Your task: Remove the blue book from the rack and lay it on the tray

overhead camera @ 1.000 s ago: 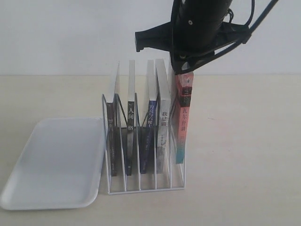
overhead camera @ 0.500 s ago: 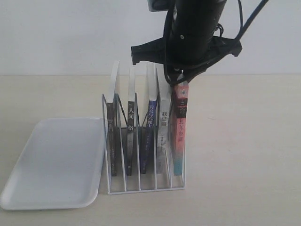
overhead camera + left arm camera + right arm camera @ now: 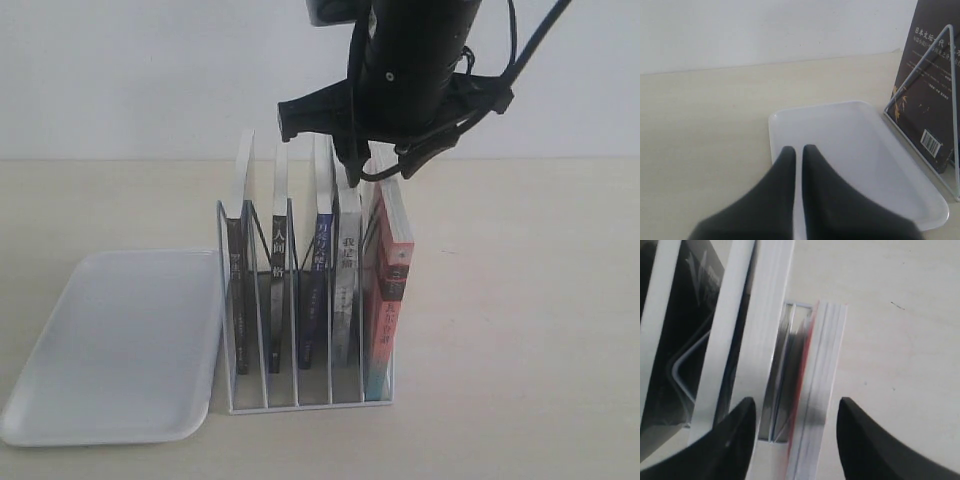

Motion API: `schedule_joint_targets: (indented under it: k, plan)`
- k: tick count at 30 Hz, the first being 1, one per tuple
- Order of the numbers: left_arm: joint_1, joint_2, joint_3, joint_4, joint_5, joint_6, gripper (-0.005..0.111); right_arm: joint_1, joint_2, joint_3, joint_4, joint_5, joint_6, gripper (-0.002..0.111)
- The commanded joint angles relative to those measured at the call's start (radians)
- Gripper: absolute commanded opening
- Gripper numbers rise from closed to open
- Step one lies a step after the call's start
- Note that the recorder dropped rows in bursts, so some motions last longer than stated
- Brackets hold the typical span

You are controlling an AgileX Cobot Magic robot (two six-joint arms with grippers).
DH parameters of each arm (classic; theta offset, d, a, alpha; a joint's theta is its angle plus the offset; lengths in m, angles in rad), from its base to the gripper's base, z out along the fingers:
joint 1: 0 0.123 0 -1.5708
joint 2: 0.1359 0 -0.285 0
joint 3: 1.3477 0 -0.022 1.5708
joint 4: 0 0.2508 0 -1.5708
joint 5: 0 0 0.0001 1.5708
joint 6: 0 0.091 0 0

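White wire rack (image 3: 310,404) stands mid-table with five books upright. The blue book (image 3: 318,285) sits in the third slot from the left, two slots left of the tilted red-orange book (image 3: 388,290). My right arm (image 3: 410,70) hangs over the rack's right end, and the tray (image 3: 110,350) lies just left of the rack. One black spine reads 人间; the blue spine's white characters are too small for me to read.

Left wrist: the left gripper (image 3: 797,152) has its fingers pressed together on nothing, over one end of the tray. A dark back cover (image 3: 927,90) in the rack shows a barcode and a line beginning 日本文.

Right wrist: the right gripper (image 3: 795,410) is part open, straddling the red-orange book's page edge. I judge this the release. Next I must shift left to the blue book, pinch its top edge and lift straight up.
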Motion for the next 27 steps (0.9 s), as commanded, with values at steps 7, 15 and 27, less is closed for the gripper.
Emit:
schedule_joint_targets:
  k: [7, 15, 27]
  plan:
    - [0.004, -0.003, 0.003, 0.001, -0.002, -0.007, 0.005, 0.001, -0.158, -0.005, 0.058, -0.045, 0.016, 0.049]
    - [0.004, -0.003, 0.003, 0.001, -0.002, -0.007, 0.005, 0.003, -0.147, -0.005, 0.387, -0.183, -0.095, 0.049]
    - [0.004, -0.003, 0.003, 0.001, -0.002, -0.007, 0.005, 0.092, -0.028, -0.037, 0.397, -0.244, -0.123, 0.049]
